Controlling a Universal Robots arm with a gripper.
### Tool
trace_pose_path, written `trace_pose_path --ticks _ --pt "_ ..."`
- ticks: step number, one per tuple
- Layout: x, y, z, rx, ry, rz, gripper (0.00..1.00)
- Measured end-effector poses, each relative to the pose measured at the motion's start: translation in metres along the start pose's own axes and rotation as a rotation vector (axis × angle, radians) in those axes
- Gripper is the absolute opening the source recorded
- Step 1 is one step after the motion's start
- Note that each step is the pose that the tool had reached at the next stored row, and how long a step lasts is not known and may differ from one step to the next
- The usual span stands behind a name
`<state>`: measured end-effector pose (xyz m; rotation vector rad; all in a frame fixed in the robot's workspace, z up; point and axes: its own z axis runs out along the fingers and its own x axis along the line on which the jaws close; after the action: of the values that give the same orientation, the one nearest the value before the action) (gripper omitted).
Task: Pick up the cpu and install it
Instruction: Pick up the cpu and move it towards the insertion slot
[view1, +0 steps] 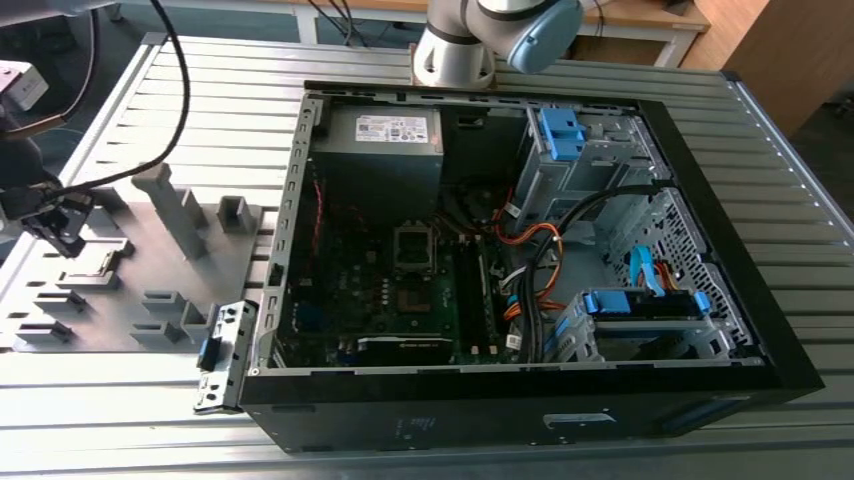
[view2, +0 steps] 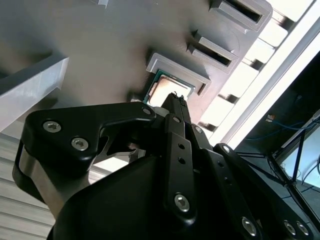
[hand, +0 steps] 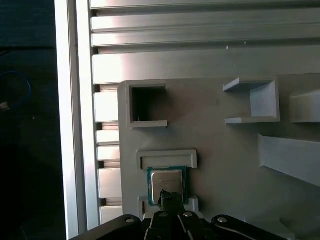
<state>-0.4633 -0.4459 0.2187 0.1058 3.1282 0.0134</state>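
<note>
Gripper (hand: 170, 196), fingertips drawn together, hangs directly over the cpu (hand: 167, 181), which lies flat in 1 shallow pocket of the gray parts tray (hand: 220, 150); contact cannot be told. The open computer case (view1: 507, 425) sits beside the tray, toward the exterior view's right.

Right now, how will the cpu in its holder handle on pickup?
Likely stiff and light: the cpu is a thin flat square. Its smooth metal top may be slippery. Framed by the gray holder, it probably won't slide sideways.
</note>
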Motion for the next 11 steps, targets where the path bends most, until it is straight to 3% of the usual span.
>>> trace_pose_path --ticks 11 --pt "-0.0033 0.0008 0.0092 -0.0001 -0.0001 0.000 0.11"
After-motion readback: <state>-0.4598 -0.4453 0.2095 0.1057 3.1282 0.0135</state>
